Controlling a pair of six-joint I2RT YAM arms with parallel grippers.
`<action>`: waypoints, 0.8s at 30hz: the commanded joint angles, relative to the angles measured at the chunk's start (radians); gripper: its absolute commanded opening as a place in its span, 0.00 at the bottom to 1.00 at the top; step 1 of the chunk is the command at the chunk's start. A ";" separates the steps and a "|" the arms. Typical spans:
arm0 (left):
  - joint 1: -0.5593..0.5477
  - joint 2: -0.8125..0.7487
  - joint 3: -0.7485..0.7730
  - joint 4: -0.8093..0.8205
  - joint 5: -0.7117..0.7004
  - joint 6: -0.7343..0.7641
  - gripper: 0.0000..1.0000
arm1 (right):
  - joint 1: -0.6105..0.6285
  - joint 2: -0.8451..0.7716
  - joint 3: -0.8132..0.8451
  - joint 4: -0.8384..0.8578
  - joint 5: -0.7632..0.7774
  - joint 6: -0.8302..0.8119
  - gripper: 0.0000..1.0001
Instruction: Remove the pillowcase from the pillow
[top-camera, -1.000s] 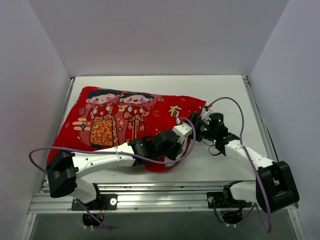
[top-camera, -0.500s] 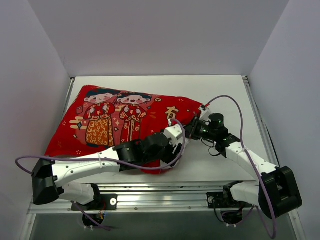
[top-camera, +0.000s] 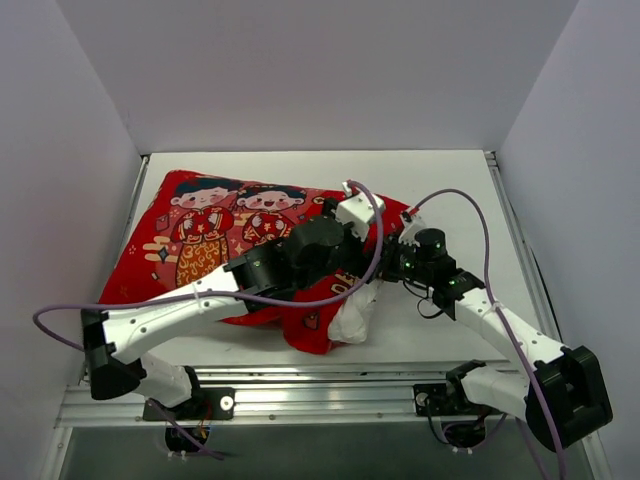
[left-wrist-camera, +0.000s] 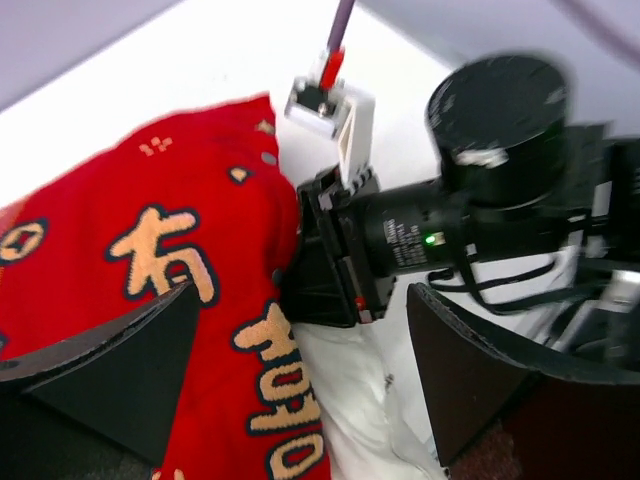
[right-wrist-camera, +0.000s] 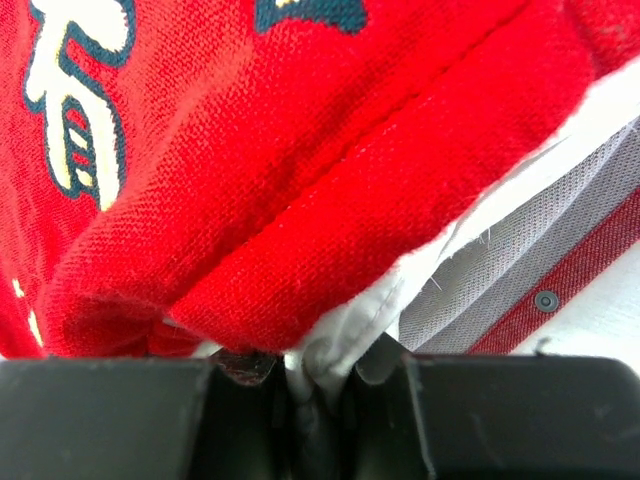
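The pillowcase (top-camera: 200, 250) lies on the table (top-camera: 440, 180), covering all but a white corner of the pillow (top-camera: 352, 318), so stripping has barely begun; the right gripper (right-wrist-camera: 315, 375) pinches what seems the pillow's cloth, and the left gripper (left-wrist-camera: 300, 365) gapes.

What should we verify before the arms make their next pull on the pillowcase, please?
1. Right gripper shut on cloth at the mouth of the pillowcase: ok.
2. Pinched white cloth is pillow, not lining: cannot tell.
3. Left gripper open and empty: ok.
4. Left gripper clear of right gripper: not ok, they crowd together.
5. Pillow showing outside the case: ok, a white bulge at the near edge.
6. Pillowcase off: not ok, it covers most of the pillow.
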 joint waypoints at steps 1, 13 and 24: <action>0.012 0.099 0.049 -0.077 -0.011 0.038 0.92 | 0.004 -0.055 0.071 0.020 0.065 -0.037 0.00; 0.017 0.227 0.075 -0.128 -0.135 0.087 0.77 | 0.012 -0.088 0.080 0.002 0.071 -0.032 0.00; 0.064 0.296 0.077 -0.228 -0.319 0.093 0.02 | 0.016 -0.137 0.100 -0.046 0.091 -0.045 0.00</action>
